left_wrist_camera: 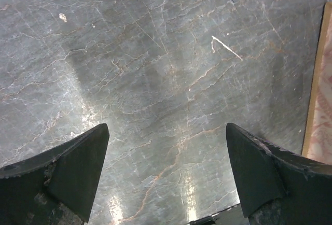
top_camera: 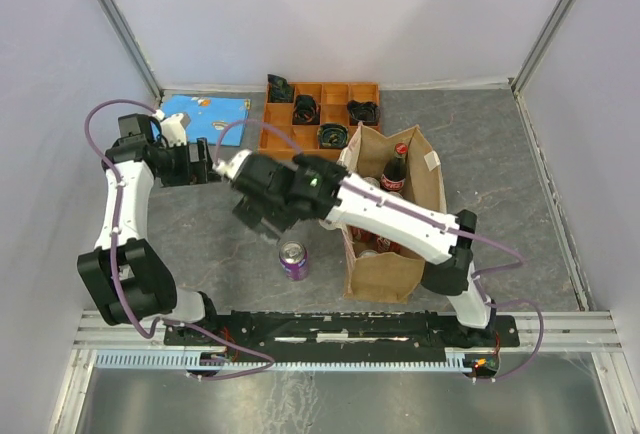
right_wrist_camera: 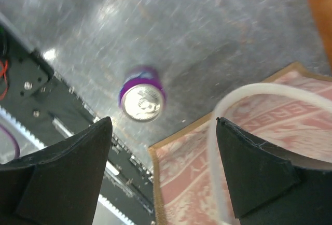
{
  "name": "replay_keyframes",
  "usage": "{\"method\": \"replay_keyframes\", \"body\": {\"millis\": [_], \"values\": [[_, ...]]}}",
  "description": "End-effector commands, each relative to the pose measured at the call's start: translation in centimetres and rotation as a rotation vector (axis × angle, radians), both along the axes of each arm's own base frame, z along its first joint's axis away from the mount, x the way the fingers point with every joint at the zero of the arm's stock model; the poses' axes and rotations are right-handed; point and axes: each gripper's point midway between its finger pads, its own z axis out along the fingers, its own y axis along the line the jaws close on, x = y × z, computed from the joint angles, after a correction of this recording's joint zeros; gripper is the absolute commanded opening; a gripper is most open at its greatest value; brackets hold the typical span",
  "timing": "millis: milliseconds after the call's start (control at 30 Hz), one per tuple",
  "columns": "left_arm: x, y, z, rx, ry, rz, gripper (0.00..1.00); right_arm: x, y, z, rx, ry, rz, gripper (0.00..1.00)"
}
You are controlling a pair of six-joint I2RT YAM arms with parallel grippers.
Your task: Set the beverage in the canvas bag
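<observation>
The step in hand looks like the reach for the pick-up: nothing is being held yet. The purple soda can [top_camera: 292,261] is standing upright on the grey marbled bench [top_camera: 200,224], low in the centre of the overhead frame. It is just left of the canvas bag [top_camera: 392,254] and not touching it.

The right arm is stretching across towards the left of that frame, and its claw [right_wrist_camera: 162,124] is hanging above the can with both fingers spread wide and nothing between them. In the right wrist view the can is showing its silver top a little left of centre, above the gap between the fingers rather than inside it. The bag's red-lettered side and a whitish loop handle [right_wrist_camera: 259,93] are filling the lower right.

The bag is standing open right of centre overhead, with a cola bottle [top_camera: 395,169] already poking out of it. Behind it, at top centre, is the orange compartment tray [top_camera: 320,94].

The left claw [left_wrist_camera: 166,126] is also spread and empty, pointing at bare bench at the left of the overhead frame.

The next move is calling for the right claw to shift until the can sits between the fingers. It then needs to drop around the can's body, squeeze, and lift well clear before swinging right over the bag's tall rim.
</observation>
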Motion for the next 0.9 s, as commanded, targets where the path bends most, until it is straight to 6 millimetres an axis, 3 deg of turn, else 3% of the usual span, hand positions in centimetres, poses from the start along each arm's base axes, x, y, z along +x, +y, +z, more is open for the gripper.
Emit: {"method": "replay_keyframes", "body": {"millis": [0, 100, 267, 667, 867], "values": [[1.5, 0.0, 1.9, -0.093, -0.064, 0.076, 0.99, -3.5, 0.9, -2.6, -0.023, 0.074, 0.076, 0.89], [1.3, -0.3, 1.9, -0.111, -0.063, 0.070, 0.99, -4.2, 0.8, -5.3, -0.060, 0.119, 0.061, 0.90], [1.1, -0.7, 1.9, -0.130, -0.060, 0.054, 0.99, -4.9, 1.2, -8.2, -0.084, 0.177, 0.060, 0.93], [0.5, -1.2, 1.8, -0.152, -0.059, 0.036, 0.99, -5.2, 1.0, -13.3, -0.157, 0.230, 0.032, 0.95], [0.4, -1.4, 2.0, -0.152, -0.066, 0.030, 0.99, -4.8, 0.8, -14.7, -0.167, 0.243, 0.006, 0.95]]}}
